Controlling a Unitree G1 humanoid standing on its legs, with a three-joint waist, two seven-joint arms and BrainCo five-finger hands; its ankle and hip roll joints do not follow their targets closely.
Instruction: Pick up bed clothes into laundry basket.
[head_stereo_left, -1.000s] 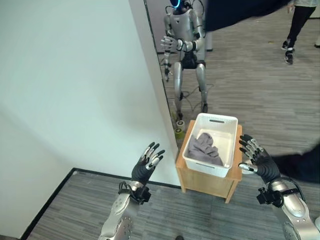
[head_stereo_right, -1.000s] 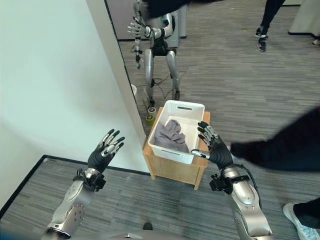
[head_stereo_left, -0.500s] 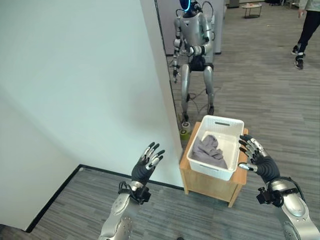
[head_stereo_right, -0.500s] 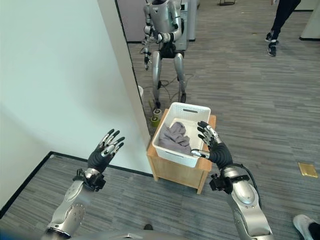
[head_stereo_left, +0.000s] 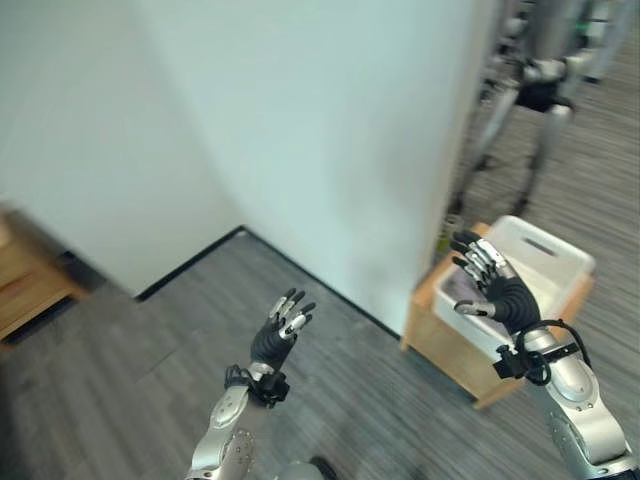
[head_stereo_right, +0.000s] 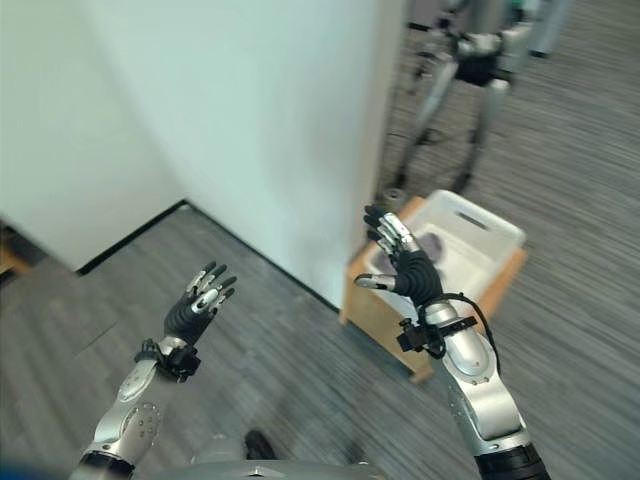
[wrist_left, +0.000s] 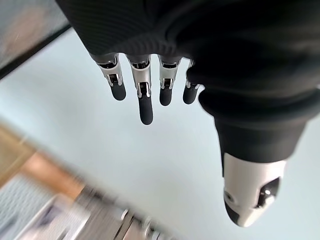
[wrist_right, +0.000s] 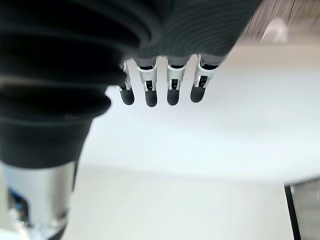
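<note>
Fingers of both hands are straight and spread wide, and they hold nothing: the left hand (head_stereo_left: 280, 330) is raised over the floor, and the right hand (head_stereo_left: 492, 288) is raised just in front of the laundry basket (head_stereo_left: 545, 258). The arms are posed as they were a moment earlier, but the whole picture has swung to the robot's left, so the camera has turned and not the things. The basket and its small wooden stand (head_stereo_left: 440, 325), which were in the middle before, are now at the right edge. I judge that the robot is turning away from the basket to look for more bed clothes.

Largest in view is the pale wall (head_stereo_left: 300, 130), which makes a corner near the stand. Below it lies the grey plank floor (head_stereo_left: 150, 370), with a dark strip along the foot of the wall. Another humanoid robot (head_stereo_right: 470, 60) stands farther back on the right. At the far left, a piece of wooden furniture (head_stereo_left: 25, 290) comes into view. A grey cloth (head_stereo_right: 437, 243) lies in the basket, partly hidden behind the right hand.
</note>
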